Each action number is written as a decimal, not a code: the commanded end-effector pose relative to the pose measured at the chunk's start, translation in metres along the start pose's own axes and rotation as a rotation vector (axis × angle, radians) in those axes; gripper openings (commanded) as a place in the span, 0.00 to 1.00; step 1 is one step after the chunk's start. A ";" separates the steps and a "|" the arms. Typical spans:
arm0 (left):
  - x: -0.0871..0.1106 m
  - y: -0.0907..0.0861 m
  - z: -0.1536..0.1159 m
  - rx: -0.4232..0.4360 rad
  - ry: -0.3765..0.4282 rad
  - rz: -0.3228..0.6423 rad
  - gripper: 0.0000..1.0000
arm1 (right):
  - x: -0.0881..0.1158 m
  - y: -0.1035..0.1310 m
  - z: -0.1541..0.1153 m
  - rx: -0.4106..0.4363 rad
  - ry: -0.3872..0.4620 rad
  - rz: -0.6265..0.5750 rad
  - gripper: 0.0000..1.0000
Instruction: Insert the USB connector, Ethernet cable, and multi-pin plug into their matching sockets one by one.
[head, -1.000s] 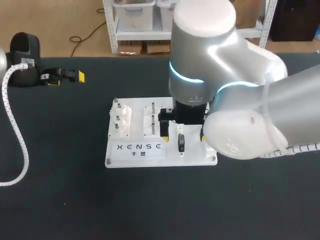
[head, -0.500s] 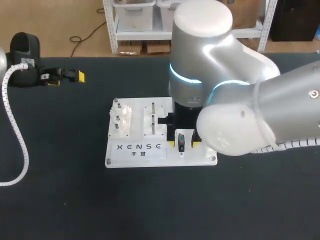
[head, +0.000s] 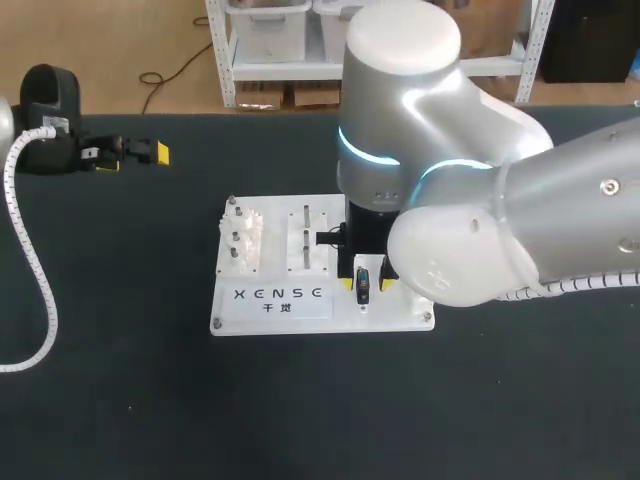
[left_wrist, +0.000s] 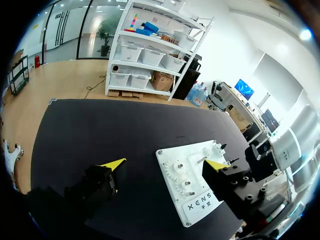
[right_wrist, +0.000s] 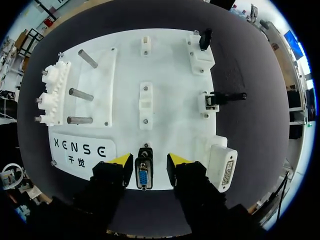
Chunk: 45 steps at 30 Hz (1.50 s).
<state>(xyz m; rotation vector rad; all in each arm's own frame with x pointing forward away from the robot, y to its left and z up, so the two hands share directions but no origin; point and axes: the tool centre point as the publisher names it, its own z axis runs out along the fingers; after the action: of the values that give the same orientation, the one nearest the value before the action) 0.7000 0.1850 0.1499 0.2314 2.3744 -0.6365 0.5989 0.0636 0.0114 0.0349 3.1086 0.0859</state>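
Observation:
A white board (head: 390, 312) lies mid-table. Standing at its front edge is a black multi-pin plug (head: 362, 285) with a blue face (right_wrist: 144, 176). My right gripper (right_wrist: 145, 162) straddles this plug, one yellow-tipped finger on each side. Narrow gaps still show, so it is open. Just right of the plug is a white multi-pin socket (right_wrist: 224, 169). Further back on the board's right side are a black cable plug (right_wrist: 222, 97) in a white housing and a small black connector (right_wrist: 205, 38). My left gripper (head: 130, 153) rests open and holds nothing at the table's far left.
White gears (right_wrist: 52, 95) and metal pegs (right_wrist: 80, 93) fill the board's left half. A low white block (right_wrist: 145, 104) sits at its middle. In the left wrist view the board (left_wrist: 167, 157) lies ahead and to the right, with dark table in between.
My right wrist has come down over the plug. Its fingers, wide apart a second ago, have drawn in to either side of the plug. The left arm has not moved.

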 end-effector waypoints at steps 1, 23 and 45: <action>0.000 0.000 0.000 0.000 0.000 0.000 1.00 | -0.002 0.000 0.001 -0.001 0.002 0.000 0.41; 0.000 0.000 0.000 0.000 0.000 0.000 1.00 | 0.002 -0.002 -0.016 -0.026 -0.081 -0.058 0.00; 0.000 0.000 0.000 0.000 0.000 0.000 1.00 | -0.018 -0.058 -0.067 -0.033 -0.163 -0.002 0.00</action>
<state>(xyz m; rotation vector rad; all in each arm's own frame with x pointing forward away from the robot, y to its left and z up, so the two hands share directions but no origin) 0.7000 0.1850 0.1499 0.2314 2.3744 -0.6365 0.6202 0.0118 0.0743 0.0301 2.9634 0.1196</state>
